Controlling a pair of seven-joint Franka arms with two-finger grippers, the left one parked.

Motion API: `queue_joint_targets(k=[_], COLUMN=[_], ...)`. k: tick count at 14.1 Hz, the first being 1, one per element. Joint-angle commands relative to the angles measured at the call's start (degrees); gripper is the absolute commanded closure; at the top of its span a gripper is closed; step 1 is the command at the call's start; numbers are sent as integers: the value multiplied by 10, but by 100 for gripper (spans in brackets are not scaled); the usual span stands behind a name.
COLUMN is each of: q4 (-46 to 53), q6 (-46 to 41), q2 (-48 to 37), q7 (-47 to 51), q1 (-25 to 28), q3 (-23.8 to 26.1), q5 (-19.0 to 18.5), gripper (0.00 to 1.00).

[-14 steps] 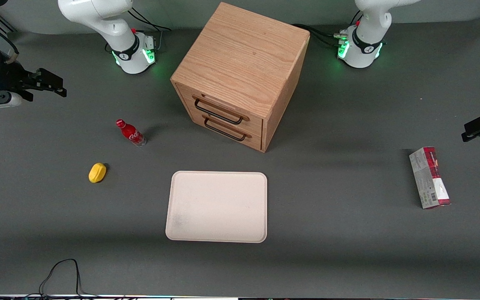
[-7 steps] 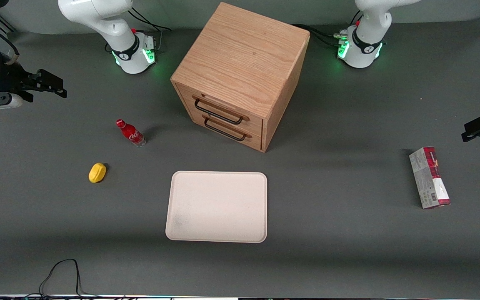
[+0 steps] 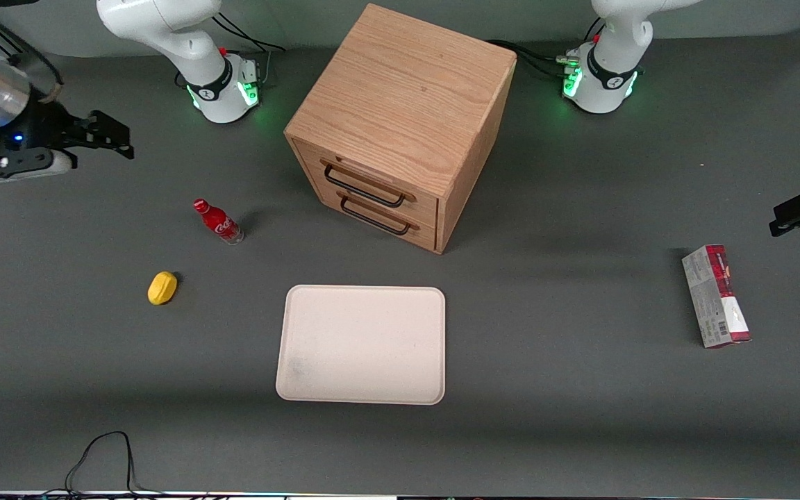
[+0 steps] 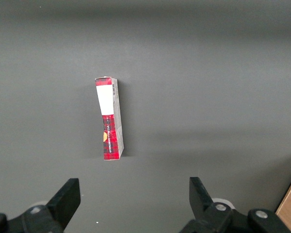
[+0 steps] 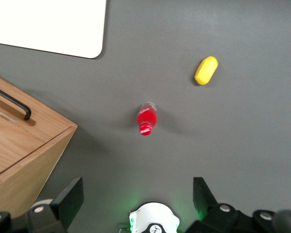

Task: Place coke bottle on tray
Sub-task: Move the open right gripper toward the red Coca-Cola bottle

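Since the earlier frame, only our gripper (image 3: 119,139) had moved: at the upper left of the front frame it had shifted a little toward the middle of the surface (image 3: 580,417) and now hung well apart from the coke bottle (image 3: 218,222). Its fingers (image 5: 68,196) stood wide apart, holding nothing.

We saw the coke bottle standing upright on the surface, between the wooden drawer cabinet (image 3: 400,125) and a small yellow object (image 3: 162,287). It was near the tray (image 3: 362,344) but not on it. The tray lay bare, closer to the front camera than the cabinet.

We judged the reach had only begun. The bottle looked small, narrow and top-heavy, so a finger clipping its cap on the way down could tip it and send it rolling. A grasp too high on the neck might also let it swing or slip during the carry.
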Motion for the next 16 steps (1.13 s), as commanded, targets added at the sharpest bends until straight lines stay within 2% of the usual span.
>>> queue_joint_targets(k=[1, 9, 13, 16], q4=[8, -56, -226, -328], q6=[-18, -3, 151, 273], q2=[-5, -39, -101, -109], q7=[28, 23, 17, 16], q1=[22, 23, 23, 22], q3=[-1, -1, -5, -6], q5=[9, 8, 1, -10], gripper=[0, 0, 0, 0])
